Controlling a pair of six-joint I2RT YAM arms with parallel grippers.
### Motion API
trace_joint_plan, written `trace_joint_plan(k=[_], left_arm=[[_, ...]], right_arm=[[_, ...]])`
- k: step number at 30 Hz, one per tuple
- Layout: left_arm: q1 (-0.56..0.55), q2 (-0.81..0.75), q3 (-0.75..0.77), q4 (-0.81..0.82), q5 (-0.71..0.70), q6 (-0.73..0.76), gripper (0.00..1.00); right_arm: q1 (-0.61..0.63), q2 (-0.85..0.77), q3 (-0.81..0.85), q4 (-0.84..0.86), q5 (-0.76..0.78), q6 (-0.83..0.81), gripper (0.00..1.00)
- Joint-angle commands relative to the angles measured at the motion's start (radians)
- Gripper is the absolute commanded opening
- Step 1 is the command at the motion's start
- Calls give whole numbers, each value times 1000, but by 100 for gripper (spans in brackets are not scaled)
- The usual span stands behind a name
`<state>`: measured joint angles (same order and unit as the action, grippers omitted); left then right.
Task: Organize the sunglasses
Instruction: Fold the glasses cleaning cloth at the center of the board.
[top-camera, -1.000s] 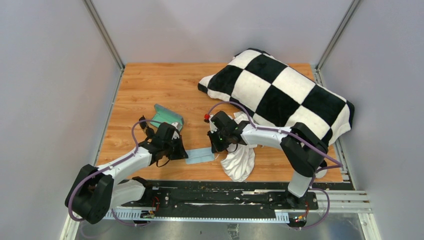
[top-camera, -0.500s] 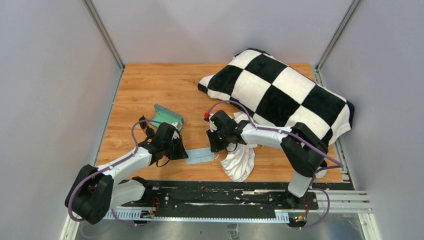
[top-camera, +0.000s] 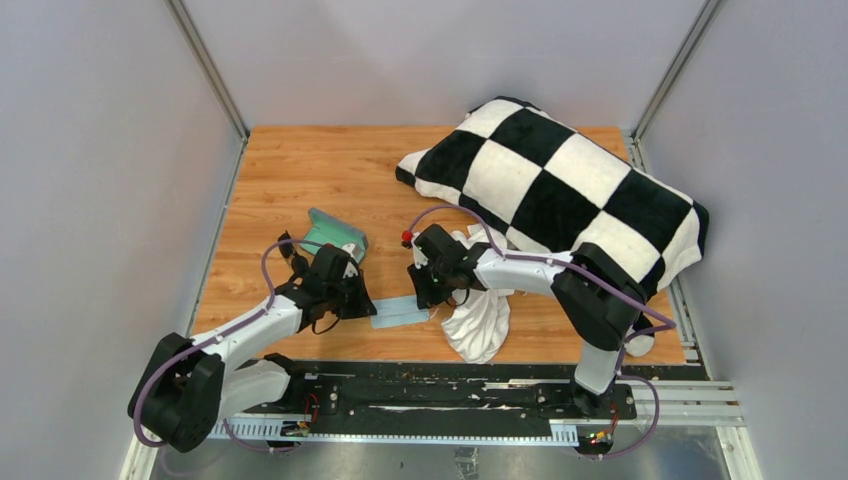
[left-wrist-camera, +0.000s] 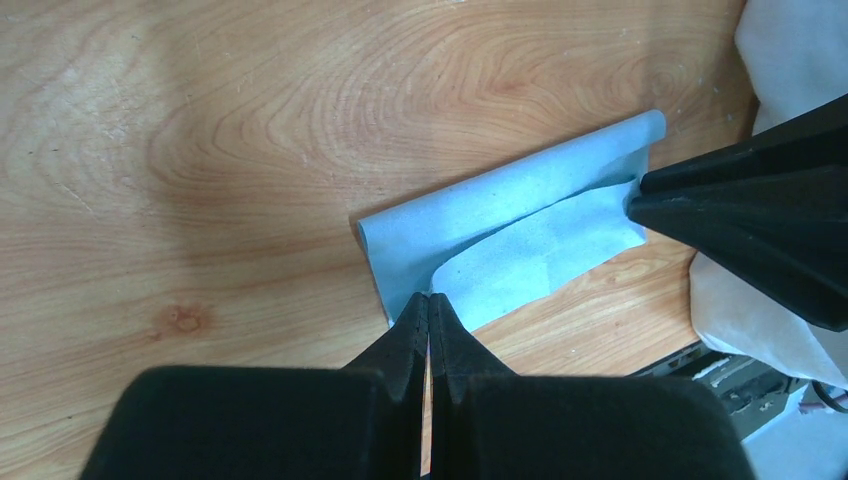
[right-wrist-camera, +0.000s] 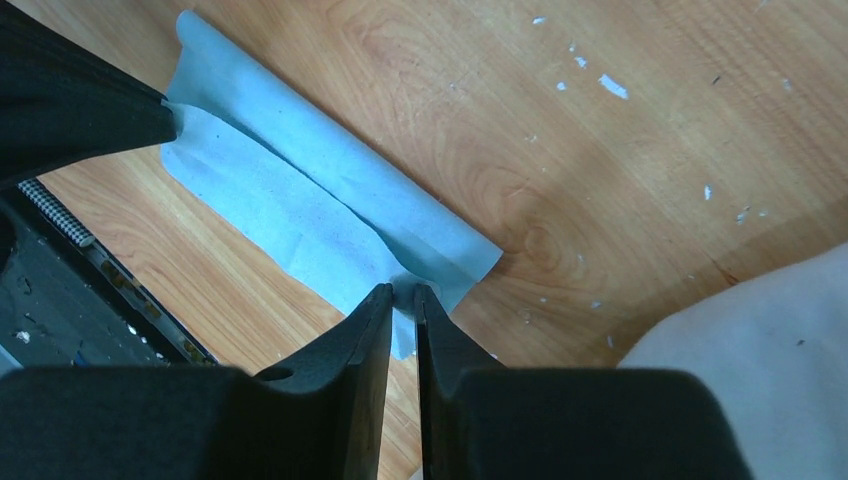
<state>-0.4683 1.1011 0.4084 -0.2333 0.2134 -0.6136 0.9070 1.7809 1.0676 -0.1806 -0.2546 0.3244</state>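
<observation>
The sunglasses lie just left of the open case. A light-blue cloth (top-camera: 400, 311) lies folded over on the wooden table between both arms. My left gripper (top-camera: 368, 308) is shut on its left corner; in the left wrist view the tips (left-wrist-camera: 428, 297) meet on the cloth (left-wrist-camera: 520, 235) where the folded layer starts. My right gripper (top-camera: 420, 300) sits at the cloth's right end. In the right wrist view the gripper (right-wrist-camera: 403, 290) is open by a narrow gap, with a bunched edge of the cloth (right-wrist-camera: 300, 215) between its tips.
A grey-blue case with mint-green inside (top-camera: 335, 232) stands open behind the left gripper. A crumpled white cloth (top-camera: 478, 322) lies just right of the right gripper. A large black-and-white checkered cushion (top-camera: 560, 185) fills the back right. The table's front edge is close below the cloth.
My right gripper has shifted slightly left along the cloth and its jaws have parted from shut to a narrow gap. The left arm has stayed put.
</observation>
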Motion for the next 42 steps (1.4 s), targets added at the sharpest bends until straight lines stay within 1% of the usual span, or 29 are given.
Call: trace_joint_plan(k=[1, 20, 27, 33, 36, 41, 42], left_arm=[[-8, -28, -3, -4, -9, -2, 0], [-9, -29, -2, -14, 5, 0, 0], [-9, -31, -3, -19, 8, 2, 0], [-10, -56, -6, -38, 15, 6, 0], [-10, -82, -9, -53, 17, 9, 0], [-10, -123, -15, -96, 14, 11, 23], [-11, -137, -18, -105, 11, 10, 25]], right_arm=[[18, -7, -11, -36, -26, -26, 20], [42, -36, -1, -109, -126, -119, 19], [43, -87, -7, -118, -100, -119, 33], [43, -111, 9, -119, -65, -114, 34], [40, -95, 28, -114, -30, -102, 34], [36, -32, 63, -102, -27, -77, 33], [36, -21, 65, -95, -31, -73, 32]])
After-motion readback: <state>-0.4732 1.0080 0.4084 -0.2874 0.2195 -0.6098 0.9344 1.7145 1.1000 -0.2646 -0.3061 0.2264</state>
